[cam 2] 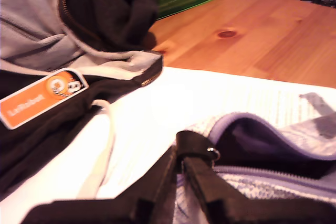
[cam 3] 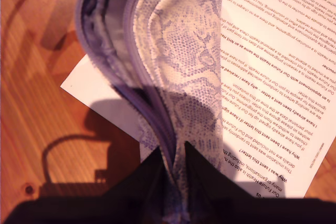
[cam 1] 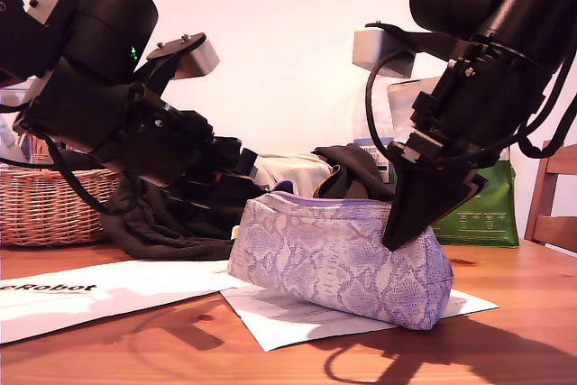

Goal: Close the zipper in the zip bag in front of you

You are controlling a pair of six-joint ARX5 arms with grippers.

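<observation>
The zip bag (cam 1: pixel 334 259), a lilac-and-cream snakeskin pouch, lies on a printed sheet on the wooden table. Its zipper (cam 3: pixel 152 103) gapes open, showing the purple lining (cam 2: pixel 252 140). My first gripper (cam 2: pixel 181 153) is at the end of the bag toward the exterior view's left (cam 1: pixel 255 171), shut on the small dark pull tab (cam 2: pixel 193 142) with its metal ring. My second gripper (cam 3: pixel 173 169) comes down at the end toward the exterior view's right (cam 1: pixel 401 239), shut on the bag's fabric beside the zip line.
A black clothing heap (cam 1: pixel 180 223) with an orange label (cam 2: pixel 44 98) lies behind the bag. Behind it, at the exterior view's right, stands a green foil bag (cam 1: pixel 482 214). A wicker basket (cam 1: pixel 45 205) sits at that view's left, a chair (cam 1: pixel 552 196) at its right. Printed sheets (cam 1: pixel 297 317) cover the table.
</observation>
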